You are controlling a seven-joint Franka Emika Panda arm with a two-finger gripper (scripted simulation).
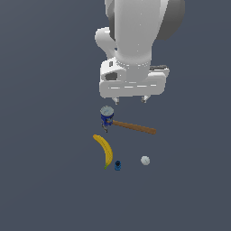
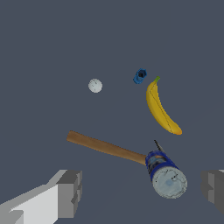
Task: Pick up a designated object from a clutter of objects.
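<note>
Exterior view, tool (image 1: pixel 130 100) spread apart, empty, above hammer (image 1: pixel 127 124), banana (image 1: pixel 104 150) beyond

In the exterior view the hammer (image 1: pixel 127 124) lies at 12 o'clock of the banana (image 1: pixel 104 150); nut (image 1: pixel 117 165) just beside its stem at 3, ball (image 1: pixel 145 160) farther at 3

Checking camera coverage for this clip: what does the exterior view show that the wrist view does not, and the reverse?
Only the exterior view shows the arm's white body above the clutter. Only the wrist view shows the fingers close up, spread wide with nothing between them. Both show the gripper, the banana, the hammer, the white ball and the small blue object, all lying apart from each other.
</note>
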